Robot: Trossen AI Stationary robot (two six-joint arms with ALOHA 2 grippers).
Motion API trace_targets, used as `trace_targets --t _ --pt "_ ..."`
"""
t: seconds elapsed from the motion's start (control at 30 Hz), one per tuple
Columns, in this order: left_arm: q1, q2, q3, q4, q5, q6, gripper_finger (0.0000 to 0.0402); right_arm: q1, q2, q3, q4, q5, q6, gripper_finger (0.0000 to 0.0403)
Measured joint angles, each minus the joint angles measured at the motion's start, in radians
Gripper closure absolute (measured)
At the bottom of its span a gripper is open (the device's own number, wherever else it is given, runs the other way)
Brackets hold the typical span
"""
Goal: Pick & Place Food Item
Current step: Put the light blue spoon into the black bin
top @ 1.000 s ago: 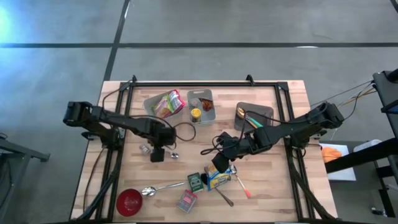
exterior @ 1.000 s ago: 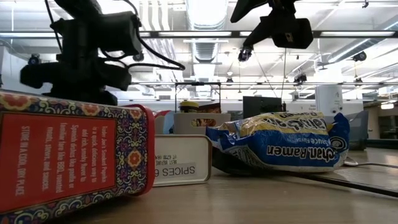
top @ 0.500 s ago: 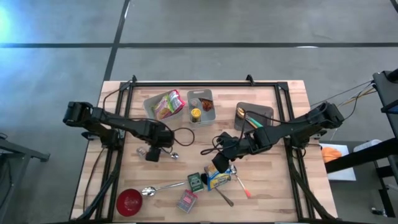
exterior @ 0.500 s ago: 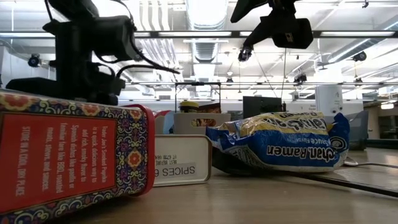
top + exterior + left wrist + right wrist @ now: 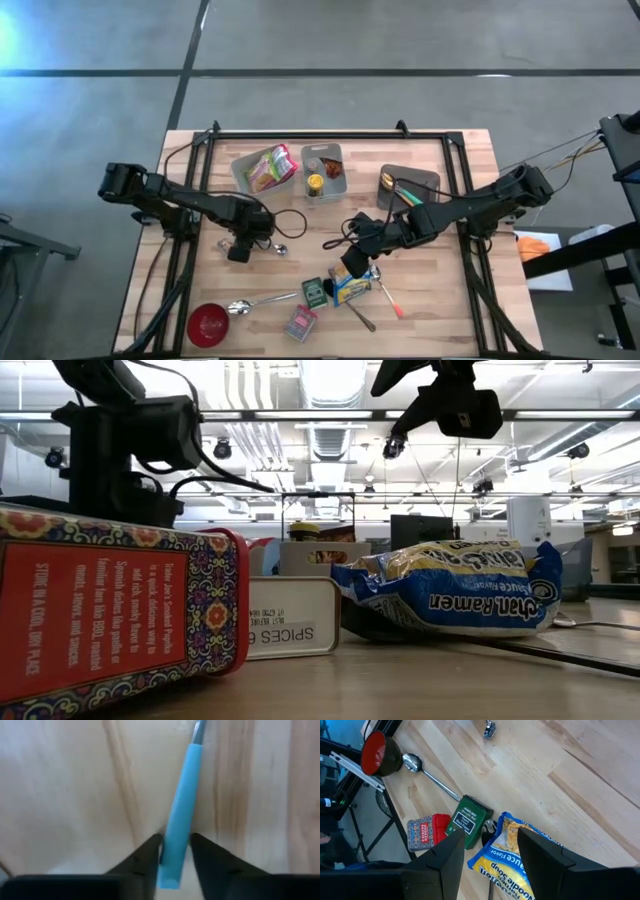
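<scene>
A spoon with a light-blue handle lies flat on the wooden table, its metal bowl toward the table's right. My left gripper points down at the handle's free end, its fingers shut against both sides; in the high view it is at left of centre. My right gripper hangs open above a blue-and-yellow ramen packet, well clear of it. The packet rests on the table near the front. My left gripper pinches the blue handle near its free end between its two fingers, one on each long side. The fingers come from above, pointing down, and lie across the handle. The spoon lies flat on the table.
A green tin, a red patterned tin, a metal spoon and a red bowl lie near the front edge. Grey bins and a tray stand at the far side. A black cable crosses the middle.
My left gripper has gone toward the table's left edge and sunk a little, along the blue-handled spoon to its handle end. The spoon has stayed where it was.
</scene>
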Motion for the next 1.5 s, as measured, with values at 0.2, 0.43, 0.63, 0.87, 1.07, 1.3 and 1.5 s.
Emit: trace_targets --t 0.2,0.43,0.63,0.87,1.07,1.3,1.5 --pt "0.000 0.000 0.000 0.001 -0.006 -0.019 0.0367 0.000 0.000 0.000 0.001 0.000 0.000 0.0221" --pt "0.000 -0.014 0.010 -0.005 -0.020 -0.176 0.0367 0.000 0.000 0.000 0.004 0.040 0.047 0.0221" --pt "0.004 -0.087 0.029 0.043 -0.047 -0.302 0.0367 0.005 -0.010 0.000 0.008 0.081 0.062 0.0221" --pt "0.003 -0.195 0.049 0.124 0.019 -0.453 0.0367 0.006 -0.059 0.000 0.040 0.208 0.072 0.0221" --pt "0.002 -0.311 0.052 0.390 0.046 -0.557 0.0367 0.009 -0.113 0.000 0.100 0.294 0.044 0.0221" --pt "0.006 -0.381 0.054 0.883 0.105 -0.574 0.0367 0.006 -0.115 0.000 0.336 0.357 -0.136 0.0221" --pt "0.005 -0.375 0.055 1.044 0.151 -0.598 0.0367 -0.013 -0.108 0.000 0.546 0.405 -0.336 0.0221"
